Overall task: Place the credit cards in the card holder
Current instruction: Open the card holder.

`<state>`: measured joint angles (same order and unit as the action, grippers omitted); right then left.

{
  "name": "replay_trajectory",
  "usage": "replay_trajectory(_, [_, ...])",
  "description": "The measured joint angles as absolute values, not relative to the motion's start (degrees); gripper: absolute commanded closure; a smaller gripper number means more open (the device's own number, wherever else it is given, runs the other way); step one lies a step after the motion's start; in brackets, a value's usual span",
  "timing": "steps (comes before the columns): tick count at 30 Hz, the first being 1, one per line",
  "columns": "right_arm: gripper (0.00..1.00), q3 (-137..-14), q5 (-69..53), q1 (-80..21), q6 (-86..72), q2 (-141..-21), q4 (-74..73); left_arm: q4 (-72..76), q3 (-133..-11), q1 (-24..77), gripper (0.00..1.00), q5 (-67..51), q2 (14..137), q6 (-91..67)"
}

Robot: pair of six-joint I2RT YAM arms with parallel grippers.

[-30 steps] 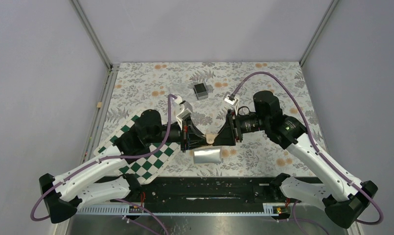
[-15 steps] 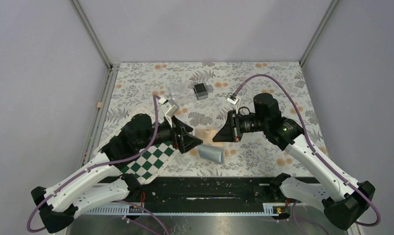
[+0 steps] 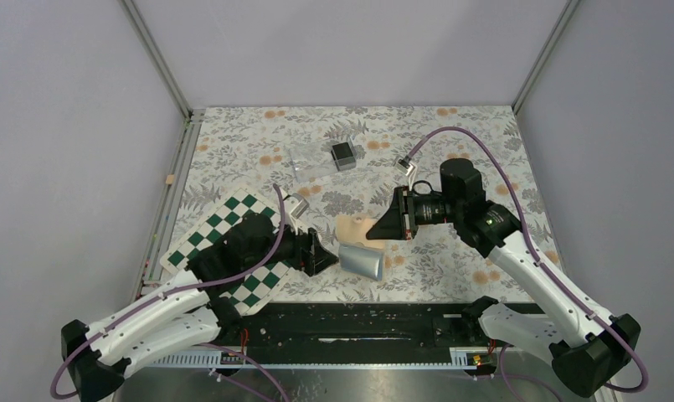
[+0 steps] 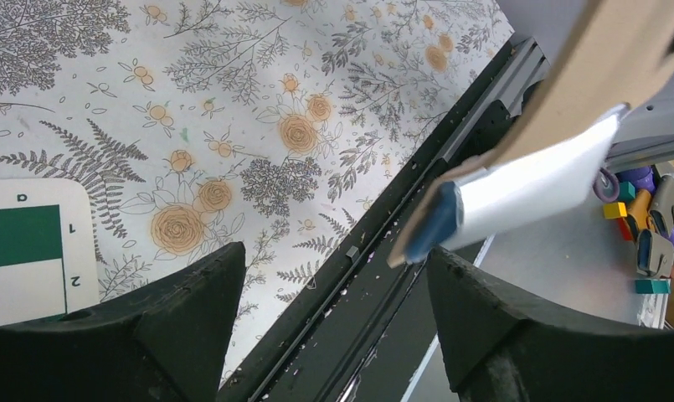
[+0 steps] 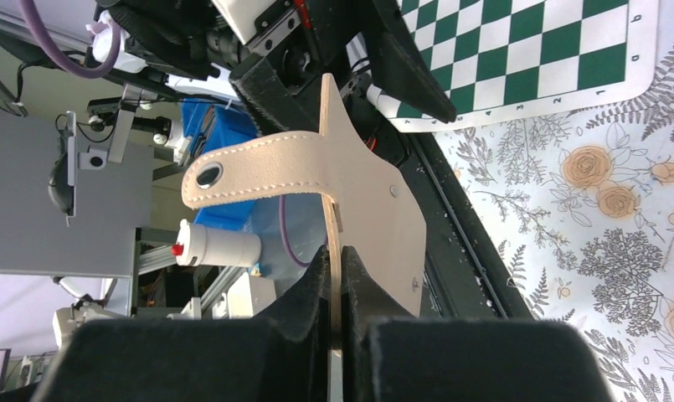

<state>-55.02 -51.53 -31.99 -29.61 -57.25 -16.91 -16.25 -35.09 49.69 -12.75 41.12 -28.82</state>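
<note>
Tan wallet [image 3: 352, 227] hangs over the worktop's [image 3: 450, 142] near middle, pinched by the right gripper [image 3: 375, 233], pale lining sagging open, probably to take cards; none made out. Most moving room looks rightward. Left wrist: left gripper [image 4: 333, 260] spread, wallet's lower edge near one finger. Right wrist: fingers [image 5: 300, 306] pressed on one flap, chessboard [image 5: 526, 50] beyond.

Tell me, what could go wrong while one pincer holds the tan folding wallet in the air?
The right pincer pinches the tan folding wallet by one thin edge, so it may twist or slip. The open left pincer has the hanging flap near its fingers, untouched; closing now may miss or crease it.
</note>
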Motion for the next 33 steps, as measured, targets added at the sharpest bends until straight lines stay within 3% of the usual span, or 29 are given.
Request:
replay_trajectory(9, [1.0, -54.5, -53.5, -31.9, -32.0, -57.3, -14.4, -13.9, -35.3, 49.6, 0.27, -13.6, 44.8, -28.8])
replay_trajectory(20, [1.0, -54.0, -53.7, -31.9, -32.0, -58.1, -14.3, -9.3, -35.0, 49.6, 0.27, -15.8, 37.5, -28.8])
replay_trajectory(33, [1.0, -53.8, -53.7, -31.9, -32.1, -58.5, -14.3, -5.8, -35.1, 49.6, 0.23, -20.6, 39.6, -28.7])
